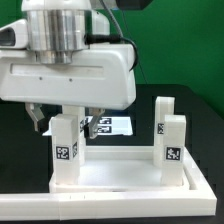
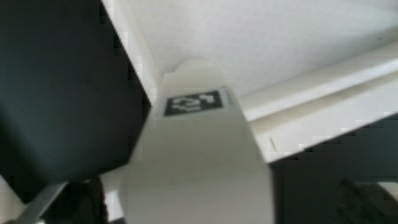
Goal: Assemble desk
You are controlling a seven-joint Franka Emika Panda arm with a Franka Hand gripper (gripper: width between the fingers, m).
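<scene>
The desk panel lies flat at the front, rim up. A white leg with a tag stands upright at its corner on the exterior view's left. Two more tagged legs stand at the right corners. My gripper hangs over the left leg, with one finger on each side of its top and a gap showing, so it is open. In the wrist view the same leg runs between my fingertips down to the panel, and my gripper is not closed on it.
The marker board lies on the black table behind the panel, partly hidden by my gripper. A green wall stands at the back. The table's dark surface shows beside the panel.
</scene>
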